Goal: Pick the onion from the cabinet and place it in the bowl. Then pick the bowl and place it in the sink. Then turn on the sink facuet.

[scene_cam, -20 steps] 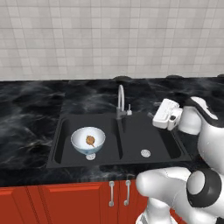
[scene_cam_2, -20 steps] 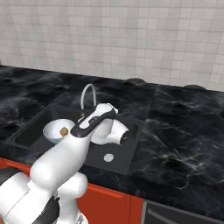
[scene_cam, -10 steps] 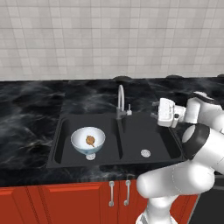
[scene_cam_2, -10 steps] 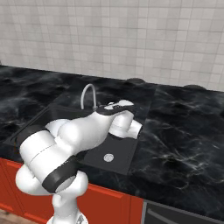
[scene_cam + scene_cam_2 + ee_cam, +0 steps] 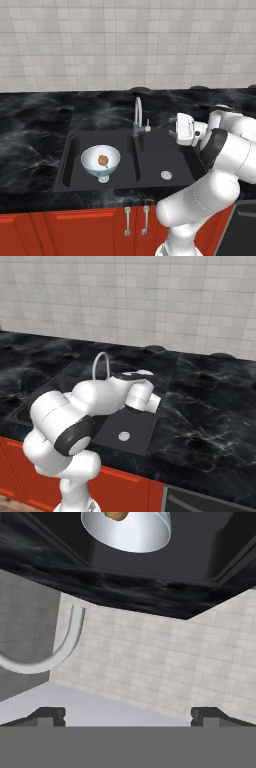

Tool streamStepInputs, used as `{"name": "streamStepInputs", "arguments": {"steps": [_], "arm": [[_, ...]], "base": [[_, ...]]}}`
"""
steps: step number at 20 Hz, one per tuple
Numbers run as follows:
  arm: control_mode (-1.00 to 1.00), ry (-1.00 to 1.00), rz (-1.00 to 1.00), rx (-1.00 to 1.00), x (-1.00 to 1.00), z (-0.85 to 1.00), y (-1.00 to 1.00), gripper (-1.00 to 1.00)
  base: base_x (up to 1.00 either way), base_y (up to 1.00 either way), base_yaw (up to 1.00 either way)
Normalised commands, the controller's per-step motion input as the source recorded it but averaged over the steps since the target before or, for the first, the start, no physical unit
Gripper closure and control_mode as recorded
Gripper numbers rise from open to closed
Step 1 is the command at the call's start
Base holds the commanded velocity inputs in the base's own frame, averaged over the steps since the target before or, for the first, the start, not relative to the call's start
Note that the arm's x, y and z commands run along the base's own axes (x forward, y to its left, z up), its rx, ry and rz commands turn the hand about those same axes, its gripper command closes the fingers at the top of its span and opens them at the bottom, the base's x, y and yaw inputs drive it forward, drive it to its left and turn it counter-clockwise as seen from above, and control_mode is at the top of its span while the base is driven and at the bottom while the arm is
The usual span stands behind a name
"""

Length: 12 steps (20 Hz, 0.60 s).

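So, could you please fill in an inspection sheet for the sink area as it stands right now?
Surface: black marbled counter around a black two-basin sink.
Job's things: white bowl standing in the sink's left basin, onion inside it; silver faucet upright behind the divider, no water seen running.
Clutter: nothing seen.
Gripper: gripper open and empty, held above the right basin, to the right of the faucet and apart from it.
Cables: nothing seen.
Surroundings: pale tiled wall behind; red cupboards with small silver handles below.
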Motion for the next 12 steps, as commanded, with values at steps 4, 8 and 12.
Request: {"name": "streamStepInputs", "arguments": {"steps": [4, 8, 12], "arm": [[-1.0, 0.0, -0.07, 0.0, 0.03, 0.0, 0.2, -1.0], [-1.0, 0.0, -0.08, 0.0, 0.4, -0.09, -0.04, -1.0], [-1.0, 0.0, -0.01, 0.0, 0.56, -0.18, -0.09, -1.0]], "base": [[0.0, 0.0, 0.0], [0.0, 0.0, 0.0], [0.0, 0.0, 0.0]]}}
